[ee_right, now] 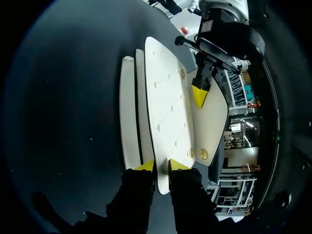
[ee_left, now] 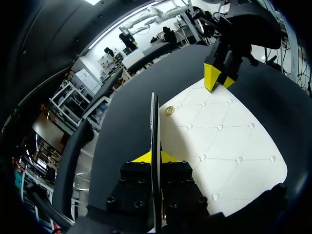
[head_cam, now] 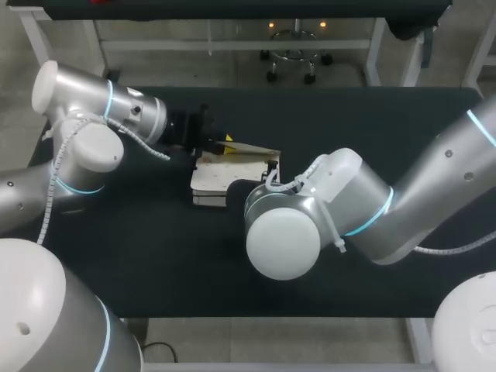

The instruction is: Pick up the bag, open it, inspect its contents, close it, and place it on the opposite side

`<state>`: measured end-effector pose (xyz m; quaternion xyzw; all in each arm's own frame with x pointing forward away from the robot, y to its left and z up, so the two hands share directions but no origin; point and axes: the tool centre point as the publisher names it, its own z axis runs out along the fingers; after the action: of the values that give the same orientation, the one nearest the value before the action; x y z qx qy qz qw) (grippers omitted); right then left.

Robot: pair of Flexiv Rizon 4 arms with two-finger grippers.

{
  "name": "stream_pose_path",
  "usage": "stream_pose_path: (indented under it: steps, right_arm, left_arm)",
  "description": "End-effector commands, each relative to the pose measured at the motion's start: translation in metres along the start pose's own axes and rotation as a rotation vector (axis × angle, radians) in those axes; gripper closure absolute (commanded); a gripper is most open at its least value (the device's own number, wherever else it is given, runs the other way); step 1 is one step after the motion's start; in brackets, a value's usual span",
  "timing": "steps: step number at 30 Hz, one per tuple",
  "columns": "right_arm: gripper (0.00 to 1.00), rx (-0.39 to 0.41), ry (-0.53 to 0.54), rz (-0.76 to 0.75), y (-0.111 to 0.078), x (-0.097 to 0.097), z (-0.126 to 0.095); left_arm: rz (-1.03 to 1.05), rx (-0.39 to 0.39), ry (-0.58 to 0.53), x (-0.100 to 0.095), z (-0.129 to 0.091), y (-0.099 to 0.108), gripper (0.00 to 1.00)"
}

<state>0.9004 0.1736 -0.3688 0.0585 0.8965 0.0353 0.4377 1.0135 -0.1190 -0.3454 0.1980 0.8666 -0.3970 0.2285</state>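
A white quilted bag (head_cam: 211,184) lies mid-table, its layers spread apart. My left gripper (ee_left: 156,157) is shut on the thin edge of the bag's flap (ee_left: 154,122), holding it raised; in the head view this gripper (head_cam: 221,142) is at the bag's far left corner. My right gripper (ee_right: 161,166) has the bag's quilted front panel (ee_right: 168,97) between its yellow tips, which press it from both sides. From the left wrist, the right gripper (ee_left: 218,78) shows at the far edge of that panel (ee_left: 219,146). A gold snap (ee_right: 202,154) sits on the flap's inner face.
The black table (head_cam: 387,132) stretches out on both sides of the bag. My right arm's wrist (head_cam: 310,205) hangs over the bag's right edge and hides its own fingers in the head view. My left arm (head_cam: 93,124) comes in from the far left.
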Motion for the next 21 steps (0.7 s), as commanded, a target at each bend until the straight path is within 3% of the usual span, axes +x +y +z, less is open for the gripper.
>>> stream_pose_path:
  steps: [1, 7, 10, 21]
  right_arm:
    - [0.86, -0.003, -0.002, 0.000, 0.0015, 0.0011, 0.0024]
    - [0.89, -0.006, 0.000, -0.004, 0.0026, 0.0014, 0.0026]
    - [1.00, -0.006, -0.002, -0.002, 0.0025, 0.0015, 0.0021]
    - [1.00, -0.004, -0.003, 0.001, 0.0011, 0.0022, 0.0020]
  left_arm:
    - [0.000, 0.008, -0.002, 0.0019, -0.0013, 0.0012, 1.00]
    - [0.003, 0.011, -0.001, 0.0021, -0.0016, 0.0012, 1.00]
    - [0.004, 0.013, -0.001, 0.0021, -0.0017, 0.0011, 1.00]
    - [0.046, 0.015, -0.010, 0.0074, -0.0019, 0.0003, 1.00]
